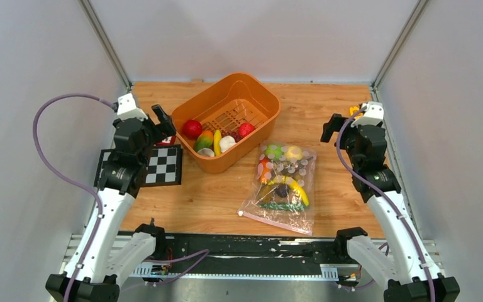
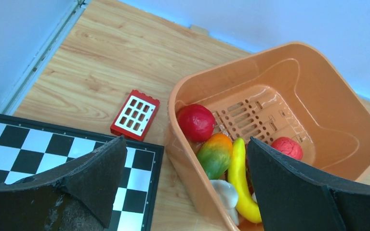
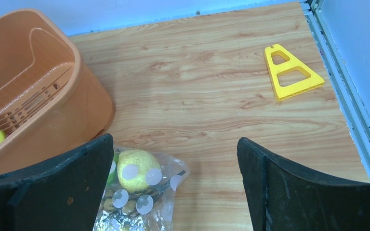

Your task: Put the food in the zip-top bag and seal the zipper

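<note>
The clear zip-top bag (image 1: 281, 185) lies flat on the wooden table, right of centre. Inside it are a lemon (image 1: 294, 152), a green apple (image 1: 274, 151), a banana (image 1: 295, 189) and other small food. Its pinkish zipper (image 1: 275, 222) runs along the near edge. More food sits in the orange basket (image 1: 223, 162): a red fruit (image 2: 196, 122), mango (image 2: 215, 154), banana (image 2: 240, 178), white mushroom (image 2: 225, 192) and another red fruit (image 2: 287, 147). My left gripper (image 2: 185, 142) hovers open over the basket's near-left rim. My right gripper (image 3: 174, 139) hangs open, empty, beyond the bag's far corner (image 3: 139, 202).
A black-and-white checkerboard (image 1: 157, 167) lies left of the basket with a small red brick (image 2: 135, 114) beside it. A yellow triangular piece (image 3: 291, 72) rests near the far right corner. Grey walls close in the table on three sides.
</note>
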Tool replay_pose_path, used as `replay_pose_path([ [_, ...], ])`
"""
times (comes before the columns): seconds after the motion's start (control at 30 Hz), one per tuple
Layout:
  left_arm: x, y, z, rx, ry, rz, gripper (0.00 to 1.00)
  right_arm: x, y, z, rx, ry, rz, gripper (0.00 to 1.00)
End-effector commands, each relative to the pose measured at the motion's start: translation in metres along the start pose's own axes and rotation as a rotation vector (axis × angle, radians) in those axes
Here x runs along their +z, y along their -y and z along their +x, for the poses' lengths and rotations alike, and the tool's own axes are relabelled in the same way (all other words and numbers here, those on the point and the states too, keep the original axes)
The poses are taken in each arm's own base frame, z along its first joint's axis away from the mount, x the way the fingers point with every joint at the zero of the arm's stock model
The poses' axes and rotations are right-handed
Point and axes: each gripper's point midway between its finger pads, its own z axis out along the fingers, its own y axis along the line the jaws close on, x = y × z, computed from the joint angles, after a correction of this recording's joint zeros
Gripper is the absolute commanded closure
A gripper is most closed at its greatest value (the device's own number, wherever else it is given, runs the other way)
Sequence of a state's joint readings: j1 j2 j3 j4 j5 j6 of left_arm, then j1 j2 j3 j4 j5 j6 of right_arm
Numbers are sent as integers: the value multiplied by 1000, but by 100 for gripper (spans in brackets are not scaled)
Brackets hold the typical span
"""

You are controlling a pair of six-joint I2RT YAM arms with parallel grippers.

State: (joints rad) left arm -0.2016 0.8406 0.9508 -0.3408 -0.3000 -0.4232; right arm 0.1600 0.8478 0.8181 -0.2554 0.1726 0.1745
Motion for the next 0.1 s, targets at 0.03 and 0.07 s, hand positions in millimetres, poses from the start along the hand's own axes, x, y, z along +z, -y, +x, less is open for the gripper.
replay_pose_path([
  [0.03, 4, -7, -5, -46, -1, -72, 0, -8, -5, -26, 27, 65, -22, 0],
  [0.07, 4, -8, -5, -45, -8, -81, 0, -9, -6, -27, 28, 67, -24, 0],
])
